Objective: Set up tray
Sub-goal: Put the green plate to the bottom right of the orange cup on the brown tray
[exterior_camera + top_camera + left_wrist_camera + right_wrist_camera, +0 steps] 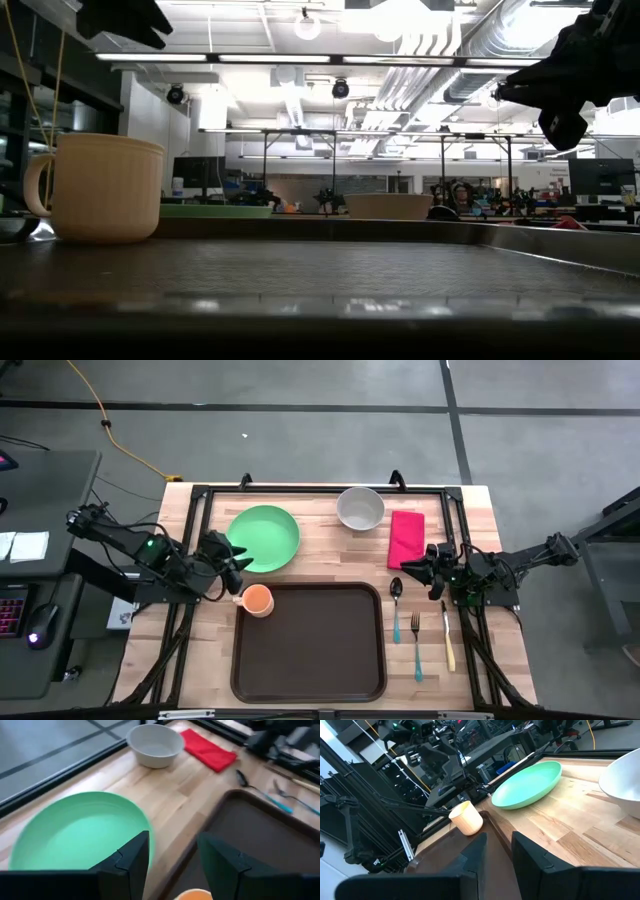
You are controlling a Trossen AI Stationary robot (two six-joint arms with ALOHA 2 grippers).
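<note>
The dark brown tray lies at the table's near middle. An orange cup stands upright on its base in the tray's far left corner; in the low view the cup looks tan, with its handle to the left. My left gripper hangs open well above and beyond the cup, over the near edge of the green plate. Its fingers hold nothing, and the cup's rim shows below them. My right gripper waits near the red napkin, its fingers a little apart and holding nothing.
A white bowl stands at the far middle, left of the napkin. A spoon, a fork and a knife lie on the wood right of the tray. A black frame runs along the table's edges.
</note>
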